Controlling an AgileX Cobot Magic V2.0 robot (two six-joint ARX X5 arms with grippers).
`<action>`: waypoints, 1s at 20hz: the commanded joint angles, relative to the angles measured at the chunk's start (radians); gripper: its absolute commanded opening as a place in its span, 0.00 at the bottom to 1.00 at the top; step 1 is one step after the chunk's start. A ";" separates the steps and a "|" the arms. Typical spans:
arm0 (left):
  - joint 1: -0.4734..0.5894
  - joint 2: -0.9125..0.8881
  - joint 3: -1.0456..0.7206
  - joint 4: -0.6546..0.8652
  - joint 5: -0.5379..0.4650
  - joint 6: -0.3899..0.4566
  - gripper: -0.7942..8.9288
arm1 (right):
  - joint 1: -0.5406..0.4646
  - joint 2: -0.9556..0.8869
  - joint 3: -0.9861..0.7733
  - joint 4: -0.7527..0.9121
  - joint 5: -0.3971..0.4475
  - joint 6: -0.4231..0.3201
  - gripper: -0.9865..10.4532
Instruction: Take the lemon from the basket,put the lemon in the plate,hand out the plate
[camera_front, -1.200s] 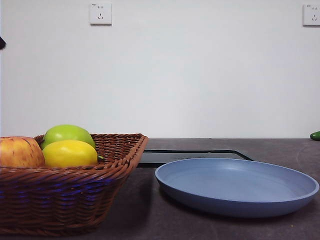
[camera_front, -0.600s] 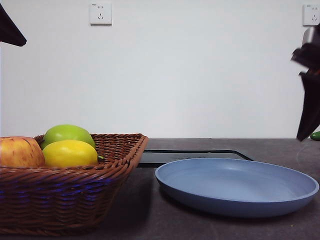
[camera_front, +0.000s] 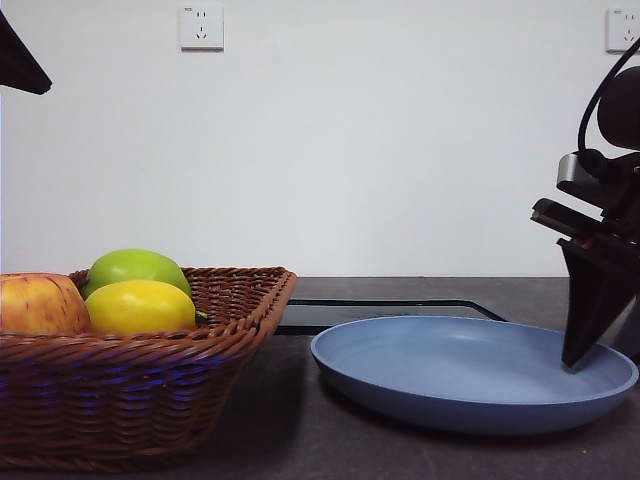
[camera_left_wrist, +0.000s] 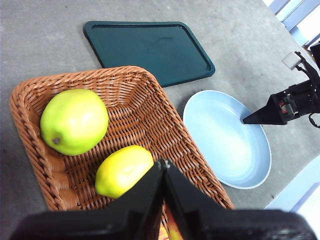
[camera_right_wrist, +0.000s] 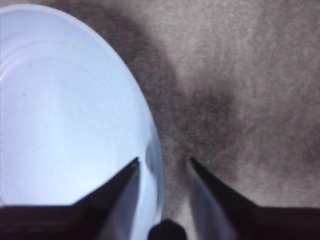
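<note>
Lemon (camera_left_wrist: 123, 171) sits in the basket (camera_left_wrist: 165, 130) just under the left gripper (camera_left_wrist: 163, 165), whose jaws are pressed together, so it should open wide first, while the right gripper (camera_right_wrist: 163, 161) straddles the plate (camera_right_wrist: 60, 100) rim, spread.

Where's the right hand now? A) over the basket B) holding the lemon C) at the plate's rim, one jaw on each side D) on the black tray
C: the right hand is open with its jaws straddling the rim of the plate; the lemon lies in the basket.
</note>
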 joint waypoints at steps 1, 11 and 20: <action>-0.004 0.006 0.014 -0.001 0.004 0.016 0.09 | 0.002 0.017 0.017 0.010 -0.007 0.006 0.14; -0.009 0.006 0.014 -0.001 0.022 0.015 0.39 | -0.026 -0.084 0.018 -0.056 -0.011 0.016 0.09; -0.119 0.135 0.217 -0.187 -0.240 0.178 0.48 | -0.039 -0.301 0.018 -0.140 -0.011 0.016 0.09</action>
